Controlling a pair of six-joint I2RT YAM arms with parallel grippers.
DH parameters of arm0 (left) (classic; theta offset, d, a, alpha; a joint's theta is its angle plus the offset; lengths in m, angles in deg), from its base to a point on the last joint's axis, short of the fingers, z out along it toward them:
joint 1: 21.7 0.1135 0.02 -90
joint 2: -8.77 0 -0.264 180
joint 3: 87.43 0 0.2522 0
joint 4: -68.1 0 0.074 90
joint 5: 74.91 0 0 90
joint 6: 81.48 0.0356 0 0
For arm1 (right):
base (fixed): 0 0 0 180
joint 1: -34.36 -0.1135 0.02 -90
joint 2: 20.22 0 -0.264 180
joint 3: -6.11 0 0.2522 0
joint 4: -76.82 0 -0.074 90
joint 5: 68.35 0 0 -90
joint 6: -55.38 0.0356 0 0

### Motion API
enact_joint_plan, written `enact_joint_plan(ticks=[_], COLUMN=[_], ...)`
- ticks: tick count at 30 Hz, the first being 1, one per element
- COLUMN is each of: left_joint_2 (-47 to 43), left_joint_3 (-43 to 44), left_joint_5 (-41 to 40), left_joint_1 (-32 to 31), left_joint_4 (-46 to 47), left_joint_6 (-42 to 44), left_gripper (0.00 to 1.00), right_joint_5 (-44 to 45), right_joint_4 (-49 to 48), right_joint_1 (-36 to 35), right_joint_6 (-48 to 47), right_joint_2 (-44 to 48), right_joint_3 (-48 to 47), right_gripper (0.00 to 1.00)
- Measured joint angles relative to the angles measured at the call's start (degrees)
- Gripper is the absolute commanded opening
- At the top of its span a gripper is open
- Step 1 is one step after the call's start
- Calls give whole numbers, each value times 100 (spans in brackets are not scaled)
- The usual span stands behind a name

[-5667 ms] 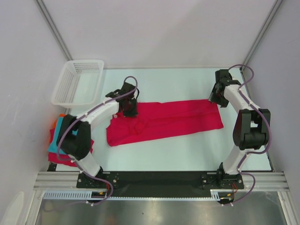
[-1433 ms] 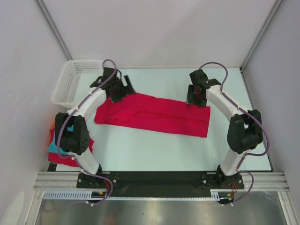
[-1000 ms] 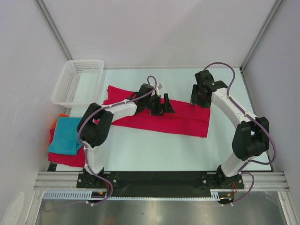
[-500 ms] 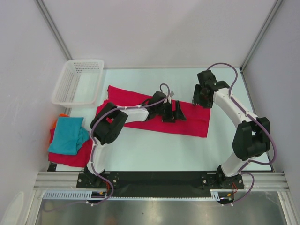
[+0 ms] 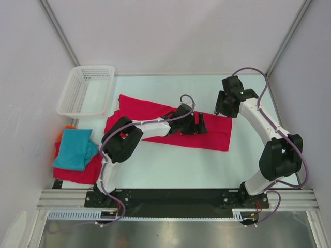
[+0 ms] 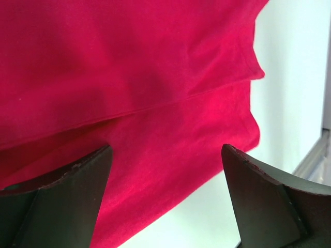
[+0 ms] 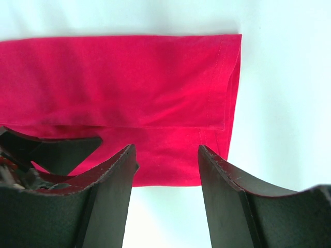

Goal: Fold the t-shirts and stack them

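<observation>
You have a pile (image 5: 76, 151) of folded shirts at the left, but the red shirt (image 5: 214, 135) in the centre is only a long strip, and the left hand (image 5: 199, 124) and right hand (image 5: 226, 106) hover over it open, holding nothing.

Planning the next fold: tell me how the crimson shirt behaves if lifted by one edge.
The crimson shirt probably droops floppily: it lies flat in soft folded layers. Likely light, as its hems look thin.

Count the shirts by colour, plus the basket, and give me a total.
Crimson shirt: 1
Teal shirt: 1
Red shirt: 1
Orange shirt: 1
White basket: 1
Total: 5
</observation>
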Motion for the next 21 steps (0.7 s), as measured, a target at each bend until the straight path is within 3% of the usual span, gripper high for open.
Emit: enact_joint_plan(ticks=[11, 21], left_joint_2=[-258, -1187], left_joint_3=[-367, -1812], left_joint_5=[-1128, -1283], left_joint_1=[-579, -962], left_joint_4=[46, 476], left_joint_6=[57, -293], left_gripper=[94, 95], right_joint_5=[-20, -55], right_joint_4=[46, 144], right_joint_1=[85, 195], right_joint_6=[0, -17], right_joint_2=[264, 321], right_joint_3=[0, -2], right_gripper=[57, 57])
